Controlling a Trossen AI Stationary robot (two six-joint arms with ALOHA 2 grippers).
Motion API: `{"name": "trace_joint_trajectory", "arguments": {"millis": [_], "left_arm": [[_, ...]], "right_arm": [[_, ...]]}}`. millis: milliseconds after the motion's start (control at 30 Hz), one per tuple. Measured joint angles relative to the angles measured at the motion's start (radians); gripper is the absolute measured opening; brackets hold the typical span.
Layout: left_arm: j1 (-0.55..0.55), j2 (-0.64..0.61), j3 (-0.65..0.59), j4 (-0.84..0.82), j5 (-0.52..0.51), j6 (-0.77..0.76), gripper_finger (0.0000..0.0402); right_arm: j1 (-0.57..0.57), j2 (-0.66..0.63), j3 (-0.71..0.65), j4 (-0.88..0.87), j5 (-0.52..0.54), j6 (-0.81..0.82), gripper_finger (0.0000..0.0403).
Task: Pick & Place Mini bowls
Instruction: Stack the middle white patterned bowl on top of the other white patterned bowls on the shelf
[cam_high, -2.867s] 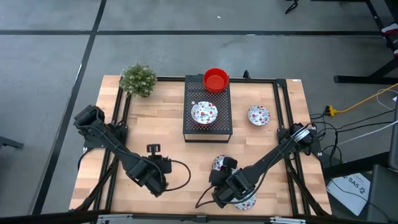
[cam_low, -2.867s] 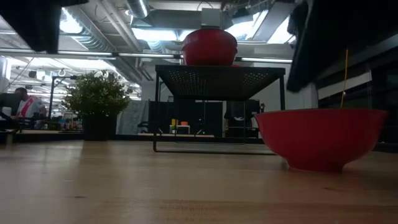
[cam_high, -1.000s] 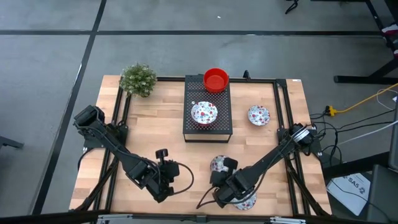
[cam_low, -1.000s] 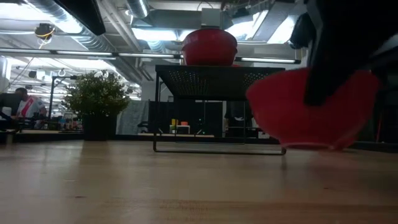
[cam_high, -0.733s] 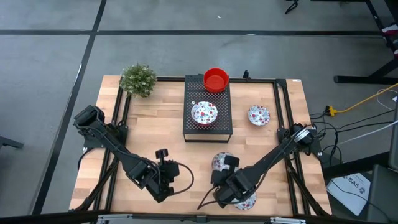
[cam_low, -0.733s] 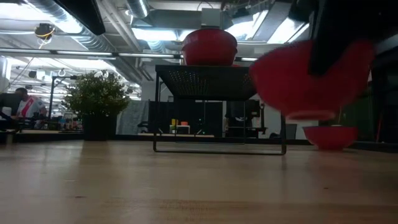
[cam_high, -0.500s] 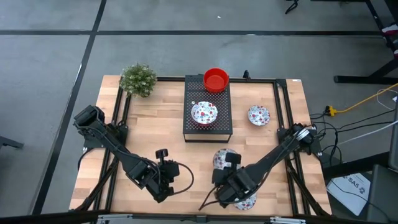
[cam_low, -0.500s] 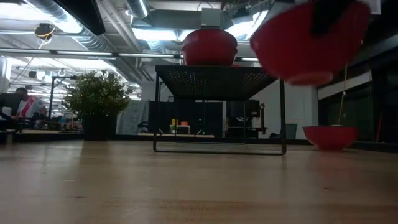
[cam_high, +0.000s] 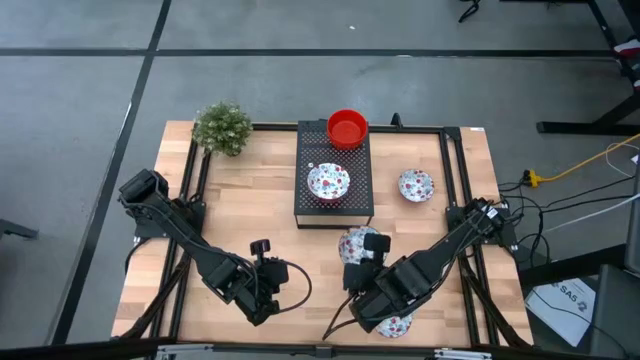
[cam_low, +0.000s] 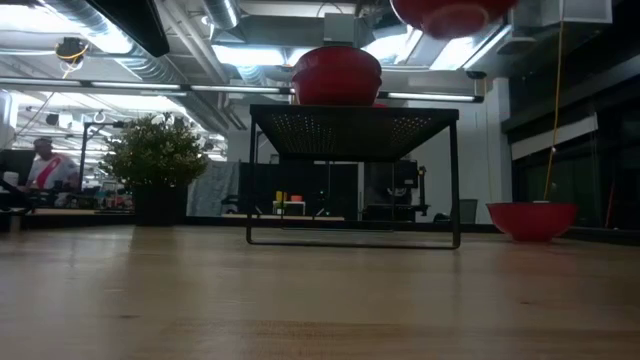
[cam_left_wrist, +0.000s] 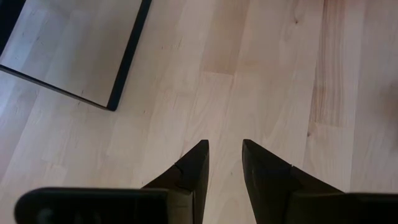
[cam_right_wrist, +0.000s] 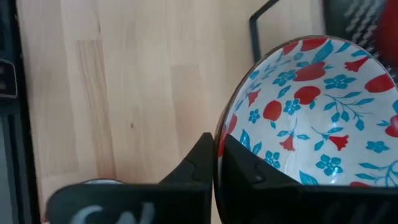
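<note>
1. Bowls lay scattered over my surface in the high view: a plain red bowl at the far end of the black box, a floral bowl on the box, another floral bowl on the wood to the right of the box, and one more floral bowl partly hidden under my right arm at the near edge.
2. My right tool had its fingers pinched shut over the rim of a lifted floral bowl. Only the right wrist view showed that grip, one finger inside the rim and one outside; the high view showed the lifted bowl just in front of the box's near end.
3. The low view gave what the others did not: the lifted bowl's red underside hung at the top of the picture, above the level of the box top, well clear of the surface.
4. That same low view showed a red-sided bowl resting on the wood to the right, the red bowl on the box top, a green plant to the left, and a person far off in the room behind.
5. My left tool hovered over bare wood near the front left, fingers a narrow gap apart and holding nothing, as the left wrist view showed.
</note>
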Motion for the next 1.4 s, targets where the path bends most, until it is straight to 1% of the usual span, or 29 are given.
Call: {"name": "trace_joint_trajectory", "arguments": {"millis": [333, 500, 833, 1133, 1400], "left_arm": [[0.0, 0.0, 0.0, 0.0, 0.0, -0.001, 0.009], [0.0, 0.0, 0.0, 0.0, 0.0, -0.001, 0.009], [0.018, 0.0, 0.0, -0.004, -0.008, -0.001, 0.009], [0.051, 0.0, 0.0, -0.023, -0.008, -0.001, 0.009], [0.081, 0.0, 0.0, -0.03, -0.023, 0.0, 0.009]], "right_arm": [[-0.035, -0.001, 0.148, -0.013, 0.066, -0.143, 0.0016], [-0.074, -0.001, 0.21, -0.011, 0.073, -0.247, 0.0016], [-0.185, -0.01, 0.213, 0.012, 0.069, -0.473, 0.0016], [-0.304, -0.01, 0.213, 0.013, 0.065, -0.633, 0.0017], [-0.427, -0.01, 0.212, 0.031, -0.009, -0.723, 0.0017]]}}
